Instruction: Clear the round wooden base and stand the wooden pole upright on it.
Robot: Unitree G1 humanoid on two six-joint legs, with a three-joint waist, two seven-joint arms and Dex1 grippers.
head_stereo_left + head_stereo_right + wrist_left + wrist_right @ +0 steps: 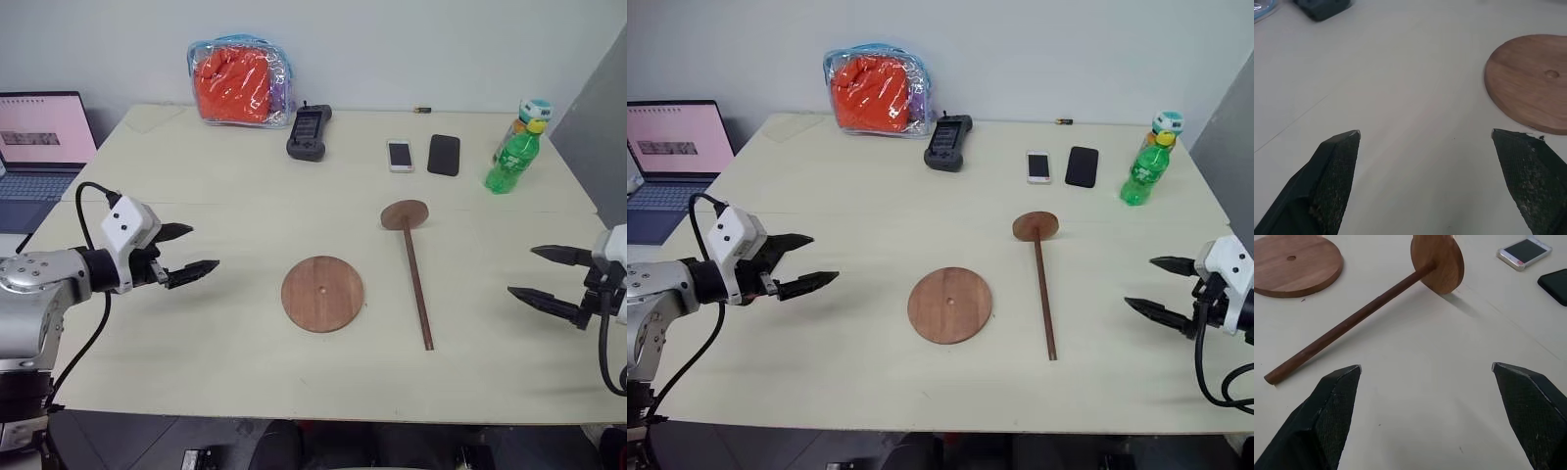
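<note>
Wooden pole point(417, 289): lay flat on the table point(196, 343), just right of the round wooden base point(322, 293), apart from it; its disc end pointed toward the two phones point(422, 155). Base bare, centre hole showing. Pole judged light, rigid, smooth, liable to roll; best gripped mid-shaft. Left gripper point(186, 252) and right gripper point(546, 278) hovered at either side, fingers spread, empty. Shaft tip's fit to the hole could not be made out.

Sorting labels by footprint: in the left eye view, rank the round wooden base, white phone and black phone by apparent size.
1. round wooden base, clearly largest.
2. black phone.
3. white phone, slightly smaller.
</note>
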